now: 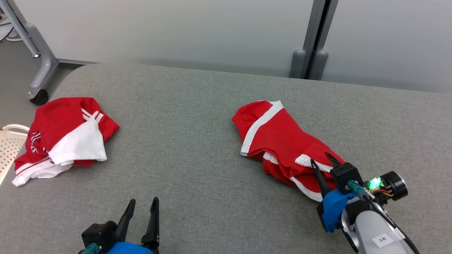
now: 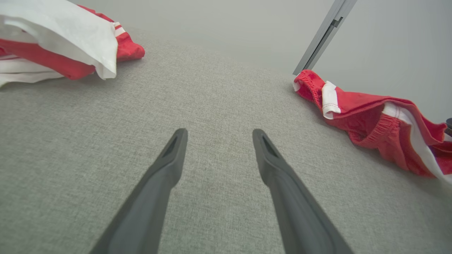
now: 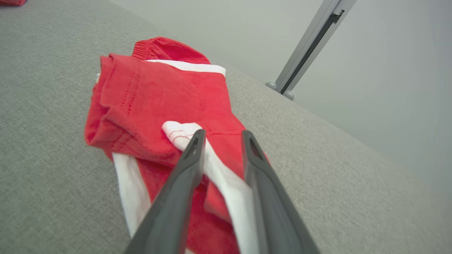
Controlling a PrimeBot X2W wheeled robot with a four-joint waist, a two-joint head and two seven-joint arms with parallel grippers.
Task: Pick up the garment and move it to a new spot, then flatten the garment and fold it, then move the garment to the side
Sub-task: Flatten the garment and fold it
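Observation:
A red garment (image 1: pixel 279 137) with white stripes, shorts by the look of it, lies crumpled at the right of the grey table (image 1: pixel 197 148). My right gripper (image 1: pixel 320 157) is at its near right end. In the right wrist view the gripper (image 3: pixel 224 133) stands half closed around a fold of the garment (image 3: pixel 169 91) with a white stripe running between the fingers; whether it pinches the cloth is unclear. My left gripper (image 1: pixel 143 200) rests open low over bare table at the front, nothing between its fingers (image 2: pixel 173 165). The garment (image 2: pixel 367 109) lies to its right.
A second red and white garment (image 1: pixel 63 130) lies bunched at the table's left edge, also at the upper left of the left wrist view (image 2: pixel 53 42). A white perforated basket (image 1: pixel 9 144) sits beyond that edge. A wheeled grey frame leg (image 1: pixel 40 70) and a post (image 1: pixel 316 35) stand behind.

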